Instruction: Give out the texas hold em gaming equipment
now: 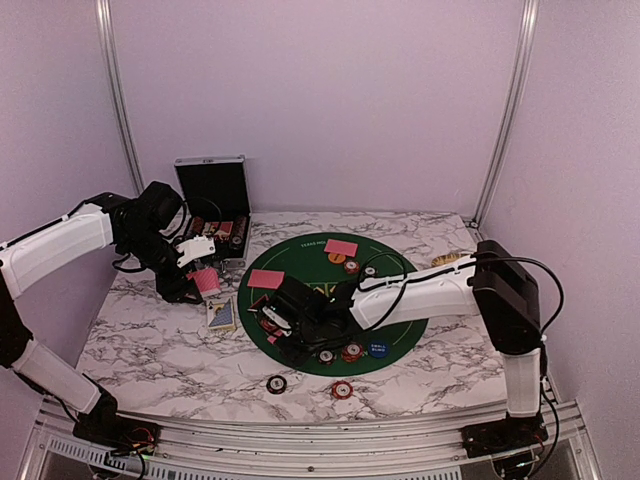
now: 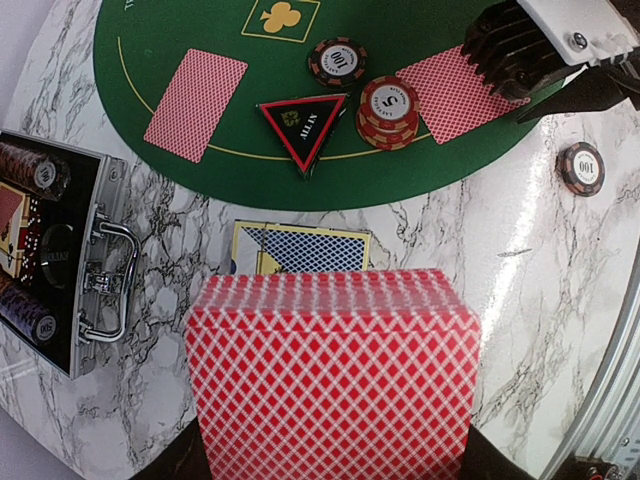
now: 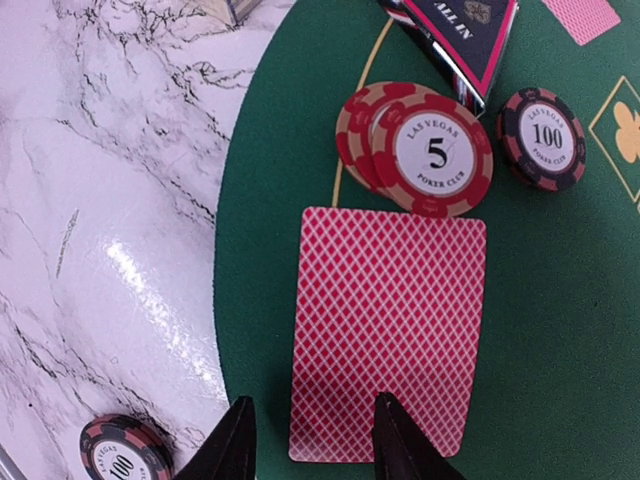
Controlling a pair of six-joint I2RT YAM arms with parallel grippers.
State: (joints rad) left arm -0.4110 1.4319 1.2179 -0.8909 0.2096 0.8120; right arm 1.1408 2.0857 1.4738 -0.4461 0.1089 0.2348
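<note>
Left fingers clamp red lattice-backed card deck; right fingers, parted, overhang flat red-backed card (best lifted vertically).

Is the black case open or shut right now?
Open. The case has its lid standing upright, and rows of chips show inside.

Just ahead of the right gripper, past the far edge of the card between its spread fingers, the top red chip reads "LAS VEGAS", a large "5" and "POKER CLUB". Right of it a black chip shows "100", and beyond both the triangular marker says "ALL IN". Left of that gripper, on the marble, a second black chip reads "100". Far ahead of the left gripper, which grips a deck, a gold club sign is printed on the green mat.
</note>
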